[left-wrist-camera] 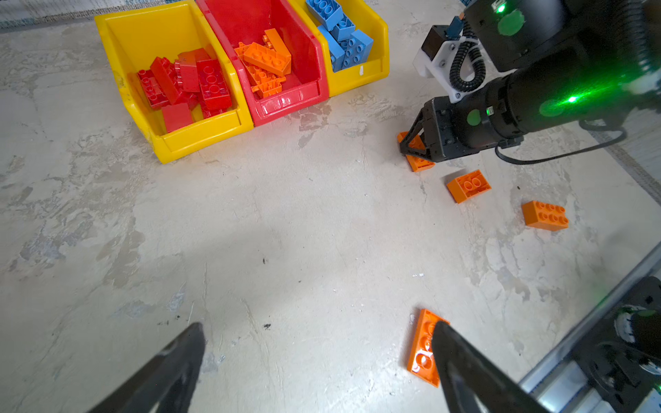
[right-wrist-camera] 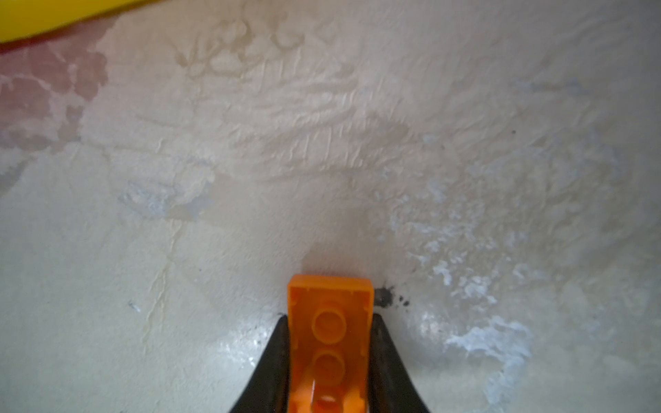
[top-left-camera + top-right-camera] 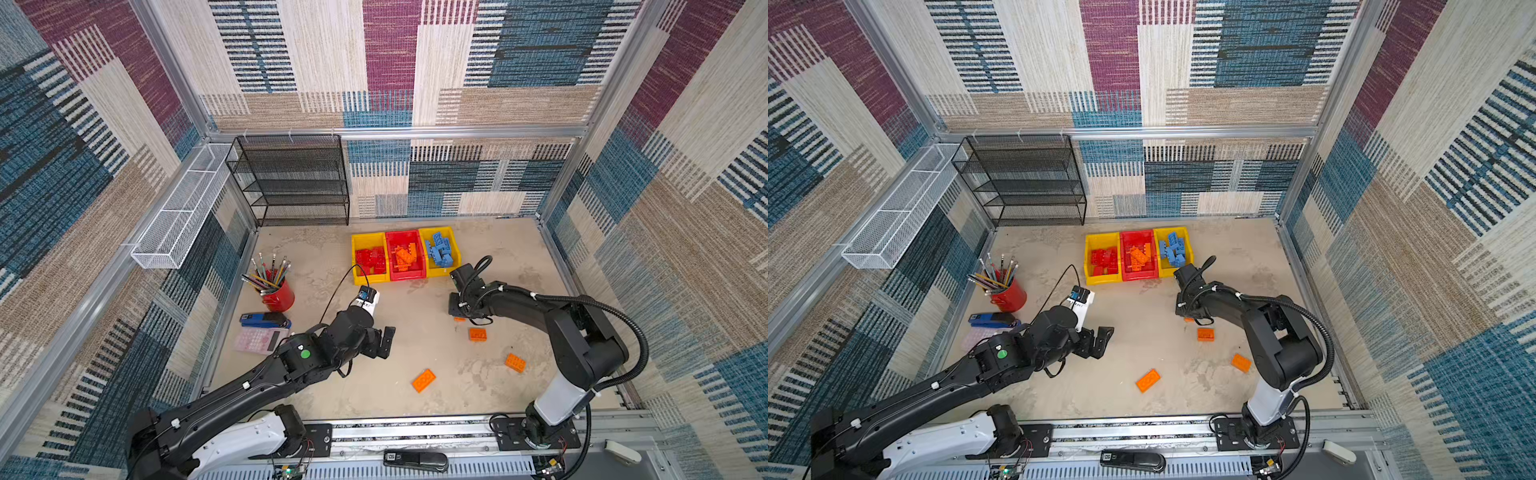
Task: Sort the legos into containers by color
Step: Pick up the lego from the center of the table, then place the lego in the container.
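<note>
The right gripper (image 1: 411, 149) is clenched on the held orange brick (image 2: 329, 304), which is pinched across its 2 long sides low over the table (image 3: 374, 399), just in front of the right yellow bin (image 3: 456, 253). Whether it is raised clear of the surface cannot be told. The left gripper (image 1: 318, 327) is released, jaws spread wide with nothing between them, over bare table.

The 3 joined bins are set near the back edge. Red bricks (image 3: 371, 261) are kept in the left yellow bin (image 3: 357, 270), orange bricks (image 3: 405, 255) in the red bin (image 3: 406, 276), and blue bricks (image 3: 440, 249) in the right yellow bin.

3 orange pieces are left loose toward the front right: a small orange brick (image 3: 478, 334), a studded orange brick (image 3: 515, 363) nearer the right edge, and a flat orange plate (image 3: 424, 380).

A broad bare stretch is left open between the bins' fronts and the front rail (image 3: 415, 432). The left edge is lined by a pencil cup (image 3: 279, 295), a stapler (image 3: 264, 320) and a calculator (image 3: 259, 340).
</note>
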Controlling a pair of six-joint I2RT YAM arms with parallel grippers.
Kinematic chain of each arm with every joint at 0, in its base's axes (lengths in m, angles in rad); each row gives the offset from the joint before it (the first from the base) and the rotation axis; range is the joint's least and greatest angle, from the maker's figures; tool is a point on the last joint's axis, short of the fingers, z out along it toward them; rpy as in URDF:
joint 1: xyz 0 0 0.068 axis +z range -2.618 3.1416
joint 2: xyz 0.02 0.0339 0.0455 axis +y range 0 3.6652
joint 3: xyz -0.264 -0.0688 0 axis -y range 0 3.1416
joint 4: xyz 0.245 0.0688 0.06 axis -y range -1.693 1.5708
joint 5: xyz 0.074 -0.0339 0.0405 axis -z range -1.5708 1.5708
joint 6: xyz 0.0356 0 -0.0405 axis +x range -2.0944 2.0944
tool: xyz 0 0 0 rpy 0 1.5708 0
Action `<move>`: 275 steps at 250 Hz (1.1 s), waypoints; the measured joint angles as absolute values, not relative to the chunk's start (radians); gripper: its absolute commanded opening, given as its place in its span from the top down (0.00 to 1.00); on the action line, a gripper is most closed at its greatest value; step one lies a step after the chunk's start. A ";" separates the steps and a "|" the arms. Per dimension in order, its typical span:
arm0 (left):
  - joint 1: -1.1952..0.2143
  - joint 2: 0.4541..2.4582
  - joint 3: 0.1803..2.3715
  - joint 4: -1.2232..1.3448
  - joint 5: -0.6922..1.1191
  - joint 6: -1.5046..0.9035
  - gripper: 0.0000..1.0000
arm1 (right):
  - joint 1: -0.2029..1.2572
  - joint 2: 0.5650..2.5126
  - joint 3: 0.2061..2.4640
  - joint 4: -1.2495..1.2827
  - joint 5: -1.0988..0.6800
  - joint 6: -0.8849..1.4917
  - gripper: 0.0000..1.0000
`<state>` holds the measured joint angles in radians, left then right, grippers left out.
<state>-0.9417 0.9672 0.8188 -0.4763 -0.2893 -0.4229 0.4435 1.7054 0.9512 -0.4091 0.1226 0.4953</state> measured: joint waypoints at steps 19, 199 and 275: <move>-0.934 0.963 0.818 -0.477 -0.290 -0.419 0.01 | 0.444 1.687 0.958 -0.424 0.089 0.495 0.79; -0.754 0.991 0.816 -0.476 -0.250 -0.446 0.01 | 0.463 2.090 1.874 -0.476 -0.106 0.281 0.77; -0.686 1.026 0.825 -0.482 -0.204 -0.468 0.01 | 0.463 2.326 2.140 -0.581 -0.139 0.216 0.55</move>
<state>-0.6857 1.0264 0.8246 -0.4824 -0.2035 -0.4683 0.4625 2.3257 2.1395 -0.5812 -0.1390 0.2161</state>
